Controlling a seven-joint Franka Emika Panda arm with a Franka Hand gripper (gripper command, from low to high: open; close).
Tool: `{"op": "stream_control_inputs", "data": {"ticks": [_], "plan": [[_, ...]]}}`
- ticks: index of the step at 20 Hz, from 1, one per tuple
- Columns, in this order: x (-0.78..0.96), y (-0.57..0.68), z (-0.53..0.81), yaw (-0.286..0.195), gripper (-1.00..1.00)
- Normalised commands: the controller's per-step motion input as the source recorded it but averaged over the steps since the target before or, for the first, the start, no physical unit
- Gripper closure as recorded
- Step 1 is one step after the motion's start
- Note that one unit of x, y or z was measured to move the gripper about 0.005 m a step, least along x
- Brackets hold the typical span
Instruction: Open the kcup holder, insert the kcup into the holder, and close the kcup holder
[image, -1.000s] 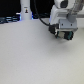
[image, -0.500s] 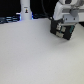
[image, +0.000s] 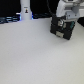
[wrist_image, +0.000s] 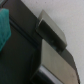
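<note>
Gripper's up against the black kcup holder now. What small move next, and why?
Probably ease the gripper onto a handle of the kcup holder and close, before pulling. In the exterior view the arm sits right over the box, which looks closed; the wrist view shows its dark front very near. Whether the gripper is open is unclear.

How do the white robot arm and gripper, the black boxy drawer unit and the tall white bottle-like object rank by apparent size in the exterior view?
1. White robot arm and gripper
2. Black boxy drawer unit, partly hidden behind the gripper
3. Tall white bottle-like object, cropped at the frame's top, so its rank against the unit is unsure.
</note>
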Motion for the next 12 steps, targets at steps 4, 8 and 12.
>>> {"op": "stream_control_inputs", "data": {"ticks": [4, 8, 12], "plan": [[0.03, 0.14, 0.68, 0.007, -1.0], [0.32, 0.05, 0.93, -0.008, -1.0], [0.12, 0.02, 0.08, -0.01, -1.0]]}}
